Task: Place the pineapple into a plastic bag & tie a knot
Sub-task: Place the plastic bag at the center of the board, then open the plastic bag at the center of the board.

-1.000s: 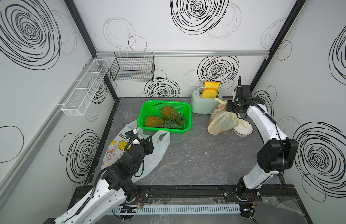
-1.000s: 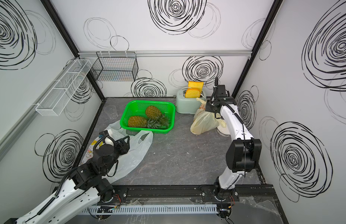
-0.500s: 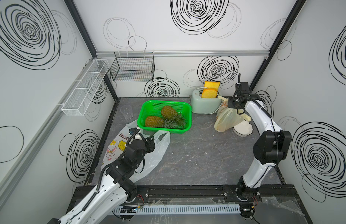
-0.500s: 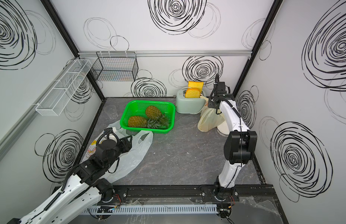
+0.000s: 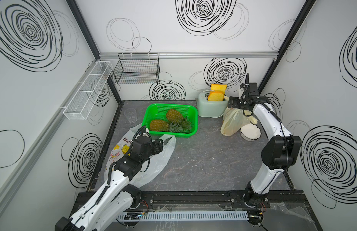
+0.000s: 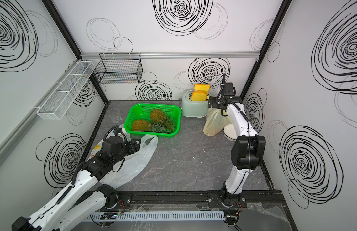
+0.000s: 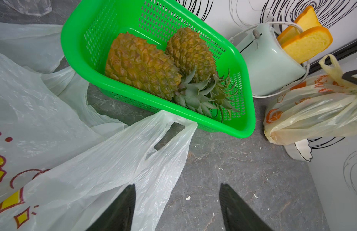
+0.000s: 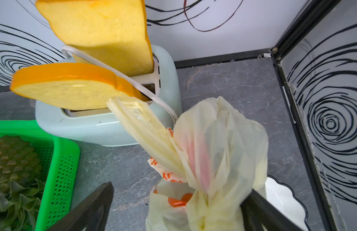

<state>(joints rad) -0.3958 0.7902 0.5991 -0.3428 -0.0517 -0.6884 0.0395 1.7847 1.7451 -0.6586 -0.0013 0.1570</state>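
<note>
At the left edge of the surface [image 5: 203, 164], toward the front, a printed bag [image 5: 121, 149] lies flat with a white plastic bag [image 5: 165, 158] spread over it. One of the white bag's handle loops [image 7: 173, 128] reaches the front wall of the green basket [image 5: 171, 105], which puts the bag mouth next to the fruit. The left claw [image 7: 177, 192] hovers low over the white bag's edge with its fingers apart and nothing between them. This looks like the approach for pinching a layer to open the mouth. The basket sits at mid-back, and the two pineapples [image 5: 158, 125] lie in it on their sides, touching, not yet bagged. Right of the basket, against the back edge, a toaster [image 5: 211, 110] holds two bread slices [image 5: 215, 96]. Near the back right corner a yellow bag [image 5: 231, 124] stands on the surface with its neck gathered and knotted, just beside a white dish [image 5: 251, 134]. Its contents cannot be made out. The right claw [image 8: 180, 189] straddles that neck with its fingers spread wide. The plastic brushes one finger and the other is well clear, so there is no clamp and the bag appears to carry its own weight.
</note>
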